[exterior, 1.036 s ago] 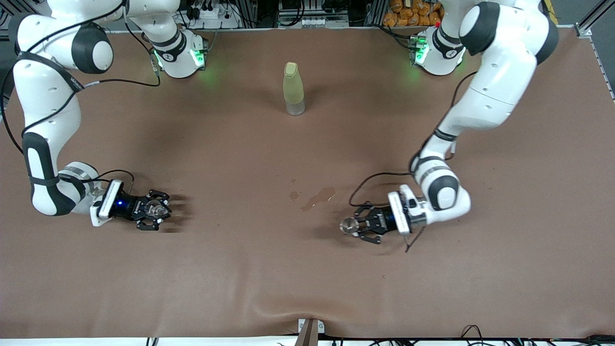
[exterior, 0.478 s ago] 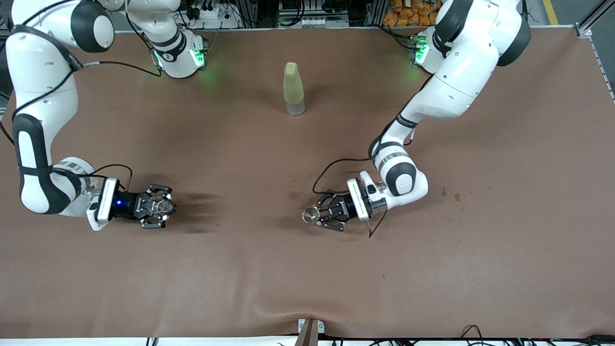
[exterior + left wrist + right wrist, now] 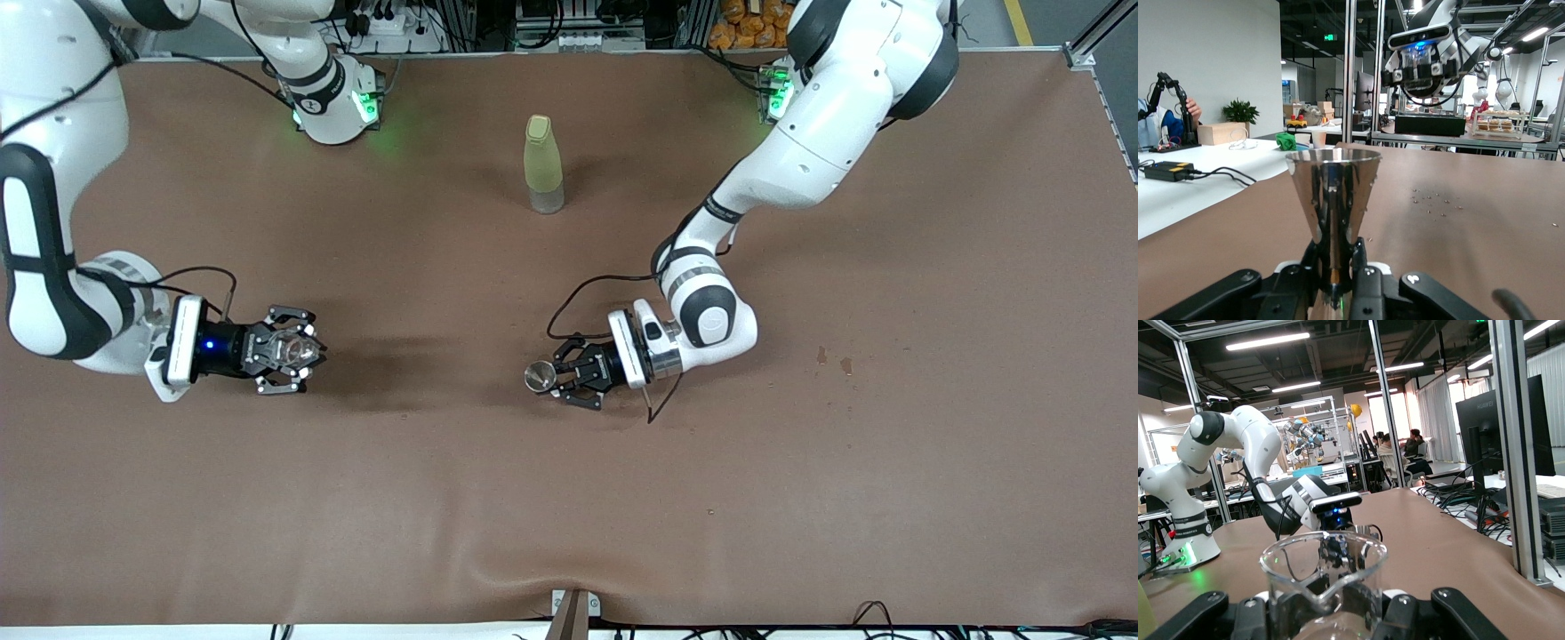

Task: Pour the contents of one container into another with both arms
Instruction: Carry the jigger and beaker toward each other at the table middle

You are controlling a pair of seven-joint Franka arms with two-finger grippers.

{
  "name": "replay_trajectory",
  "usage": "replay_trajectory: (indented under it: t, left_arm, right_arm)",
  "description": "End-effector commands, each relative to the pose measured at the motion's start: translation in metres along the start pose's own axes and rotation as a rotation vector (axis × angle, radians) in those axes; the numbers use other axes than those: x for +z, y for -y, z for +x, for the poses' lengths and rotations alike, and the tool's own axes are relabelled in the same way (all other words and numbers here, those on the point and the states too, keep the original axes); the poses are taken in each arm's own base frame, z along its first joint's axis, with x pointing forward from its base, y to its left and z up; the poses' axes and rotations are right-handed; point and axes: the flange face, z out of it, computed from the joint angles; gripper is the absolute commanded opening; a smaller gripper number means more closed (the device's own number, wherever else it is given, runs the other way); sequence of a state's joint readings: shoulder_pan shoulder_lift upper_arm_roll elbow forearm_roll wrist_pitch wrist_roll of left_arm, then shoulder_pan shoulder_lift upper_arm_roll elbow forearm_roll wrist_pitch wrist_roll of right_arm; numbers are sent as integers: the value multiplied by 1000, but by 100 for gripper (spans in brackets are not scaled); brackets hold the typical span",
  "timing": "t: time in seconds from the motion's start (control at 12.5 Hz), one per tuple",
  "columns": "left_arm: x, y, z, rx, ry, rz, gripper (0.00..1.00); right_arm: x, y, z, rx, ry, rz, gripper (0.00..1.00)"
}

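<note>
My left gripper is shut on the narrow waist of a steel cone-shaped measuring cup, over the middle of the brown table. In the left wrist view the cup stands upright between the fingers of the left gripper. My right gripper is shut on a clear glass beaker with a pouring lip, toward the right arm's end of the table. The beaker fills the lower part of the right wrist view, held in the right gripper. The two containers are well apart.
A yellow-green bottle stands upright at the middle of the table, farther from the front camera than both grippers. Small wet spots lie toward the left arm's end of the brown table cover. More droplets show in the left wrist view.
My left arm has carried the steel cup toward the table's middle and the right arm's end. My right gripper has risen with the beaker. Both grips have held.
</note>
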State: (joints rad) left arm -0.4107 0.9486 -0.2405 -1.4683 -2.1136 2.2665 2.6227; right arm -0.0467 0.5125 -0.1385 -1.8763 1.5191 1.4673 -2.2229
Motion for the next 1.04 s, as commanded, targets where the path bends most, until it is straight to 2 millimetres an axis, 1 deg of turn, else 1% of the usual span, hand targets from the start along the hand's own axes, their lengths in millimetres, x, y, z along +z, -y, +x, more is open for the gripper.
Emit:
replay_trajectory:
  t: [0.0, 0.16, 0.24, 0.32, 0.48, 0.64, 0.96]
  left_arm:
    - [18, -20, 3, 12, -12, 11, 0]
    - [19, -25, -4, 30, -10, 3, 0]
    - [19, -25, -7, 41, -12, 0, 0]
    - [21, -28, -9, 39, -20, -9, 0]
    - [25, -33, -8, 39, -22, -17, 0]
    - [28, -34, -3, 40, -59, -35, 0]
    - [27, -36, -8, 41, -59, -41, 0]
  right_arm:
    - [18, 35, 25, 53, 21, -34, 0]
    - [34, 41, 35, 74, 32, -32, 0]
    - [44, 43, 35, 76, 30, -36, 0]
    - [59, 46, 35, 83, 17, -40, 0]
    - [86, 51, 34, 90, 11, -63, 0]
    - [118, 55, 35, 94, 2, -62, 0]
    - [175, 66, 32, 112, -13, -91, 0]
